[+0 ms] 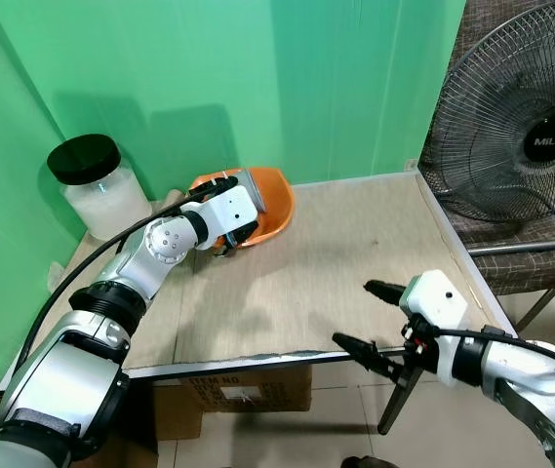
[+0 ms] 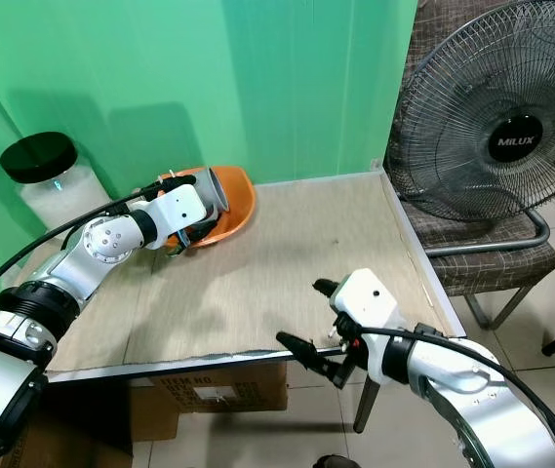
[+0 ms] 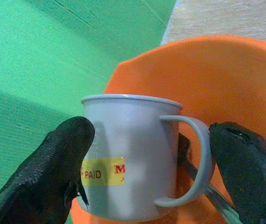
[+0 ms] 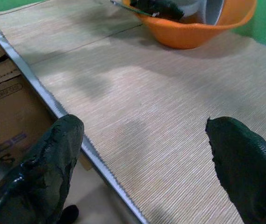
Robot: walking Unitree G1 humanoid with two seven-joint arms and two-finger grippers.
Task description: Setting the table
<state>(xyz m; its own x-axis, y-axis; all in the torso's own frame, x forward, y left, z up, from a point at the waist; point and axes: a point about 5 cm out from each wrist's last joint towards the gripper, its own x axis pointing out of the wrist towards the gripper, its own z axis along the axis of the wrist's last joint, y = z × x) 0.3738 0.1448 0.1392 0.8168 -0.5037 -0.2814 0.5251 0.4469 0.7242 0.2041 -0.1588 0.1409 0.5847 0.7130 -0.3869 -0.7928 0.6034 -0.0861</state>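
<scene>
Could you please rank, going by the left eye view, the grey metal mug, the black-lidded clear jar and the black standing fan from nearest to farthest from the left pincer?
1. Grey metal mug, between the left pincer's fingers, in the orange plastic bowl.
2. Black-lidded clear jar, at the table's far left corner.
3. Black standing fan, far right, beyond the table.

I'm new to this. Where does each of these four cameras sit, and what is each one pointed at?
Left eye view: on the head, looking down at the table; both silver arms show.
Right eye view: beside it, same scene, shifted slightly.
Left wrist view: on the left arm, looking along the left gripper, whose fingers straddle the grey mug in the orange bowl.
Right wrist view: on the right arm, looking along the open right gripper across the table.
Shared: the bowl appears in all four.
</scene>
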